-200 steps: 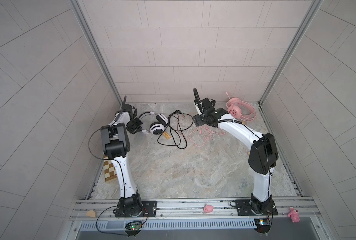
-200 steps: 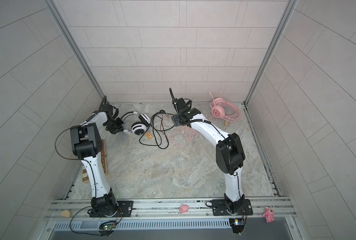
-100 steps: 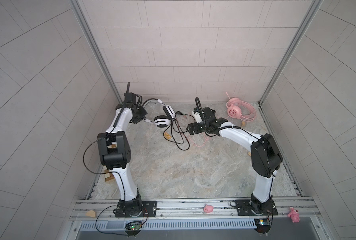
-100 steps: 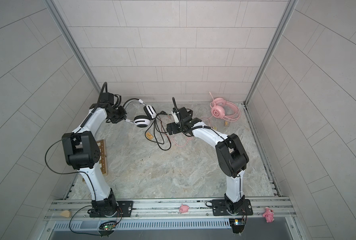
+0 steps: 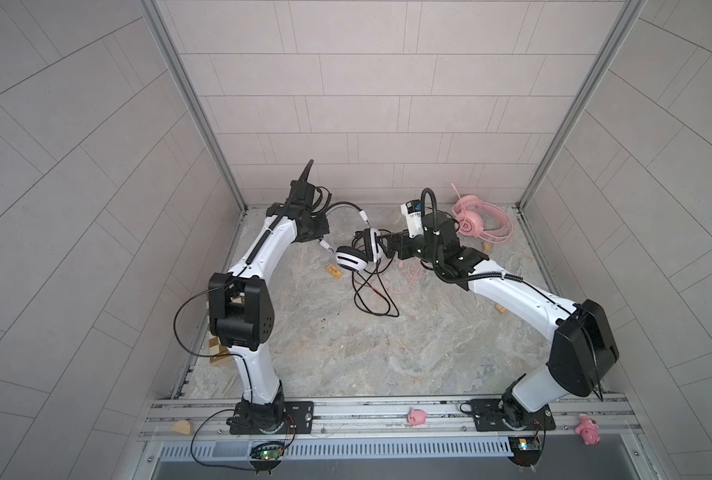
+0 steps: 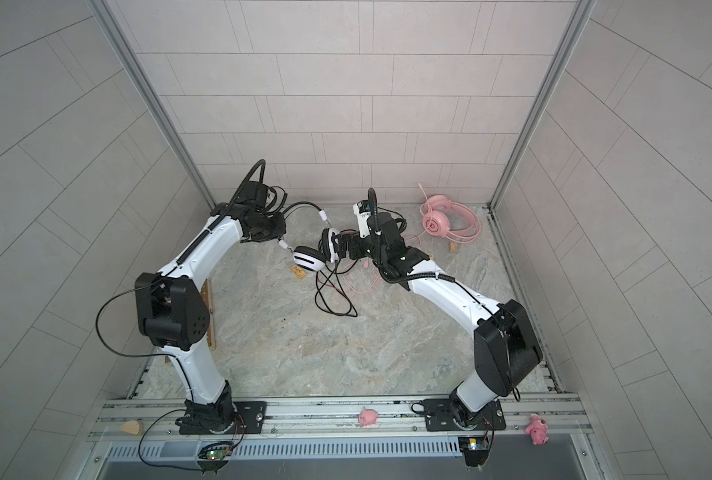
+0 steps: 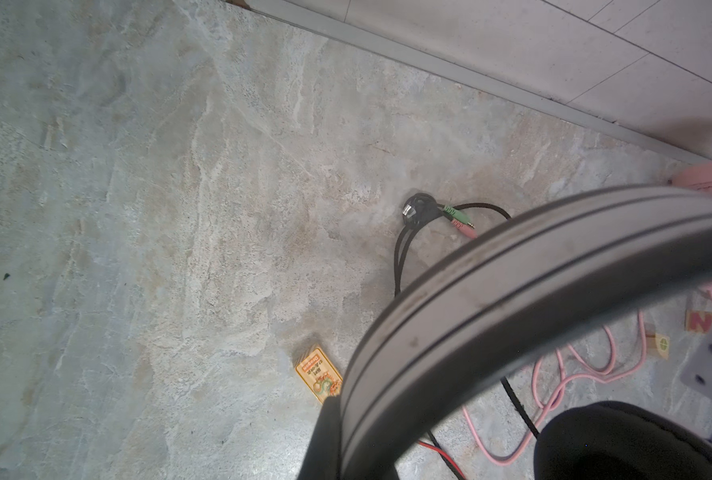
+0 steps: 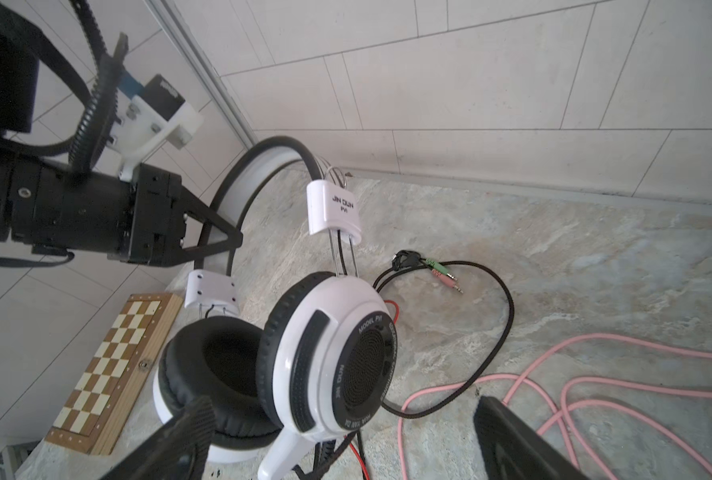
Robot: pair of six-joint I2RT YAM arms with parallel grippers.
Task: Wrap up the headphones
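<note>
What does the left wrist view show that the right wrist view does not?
Only left wrist: a small orange printed card and a wooden letter block. Only right wrist: a wooden chessboard, the white ear cups, the left gripper shut on the headphones' black band. Both: that band, the black cable with green and pink plugs, the pink cable.

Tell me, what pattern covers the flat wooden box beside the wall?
A brown-and-cream checkerboard; the wooden box shows best in the right wrist view.

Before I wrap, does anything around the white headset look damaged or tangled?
Yes. A thin red wire loops out beside the ear cup of the white headset, possibly exposed wiring. Its black cable lies across the pink cable, so winding could drag the pink one along.
</note>
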